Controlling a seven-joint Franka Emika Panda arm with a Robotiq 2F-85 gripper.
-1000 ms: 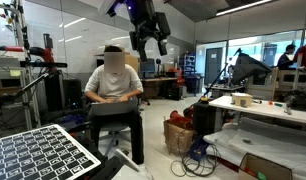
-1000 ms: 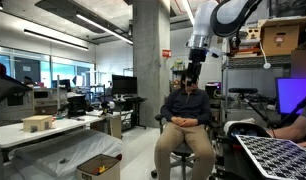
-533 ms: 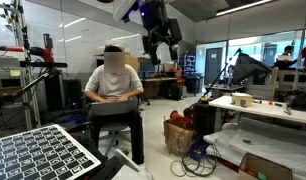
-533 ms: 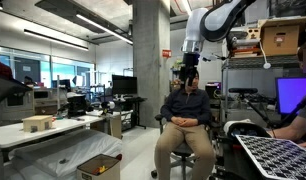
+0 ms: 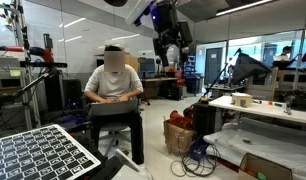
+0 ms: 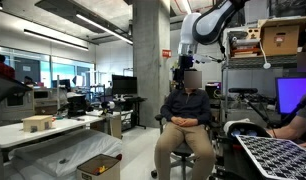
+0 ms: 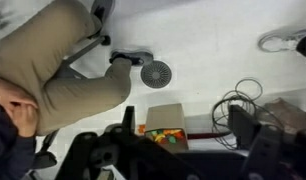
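My gripper point(image 5: 171, 52) hangs high in the air, beside and above a seated person point(image 5: 114, 92). It also shows in an exterior view point(image 6: 183, 68) near the person's head point(image 6: 189, 77). In the wrist view the two dark fingers point(image 7: 188, 125) stand apart with nothing between them, so the gripper is open and empty. Far below it on the floor are a box with colourful pieces point(image 7: 165, 128), a tangle of cables point(image 7: 243, 100) and the person's legs point(image 7: 63, 70).
A checkerboard calibration board point(image 5: 38, 150) lies in the foreground and shows in both exterior views point(image 6: 278, 155). A white table point(image 5: 255, 106) holds a wooden block point(image 6: 38, 123). A paper bag point(image 5: 178, 135) and a cardboard box point(image 6: 98, 165) stand on the floor. A concrete pillar point(image 6: 148, 60) stands behind.
The arm has moved a little sideways with the open gripper. Nothing was taken hold of.
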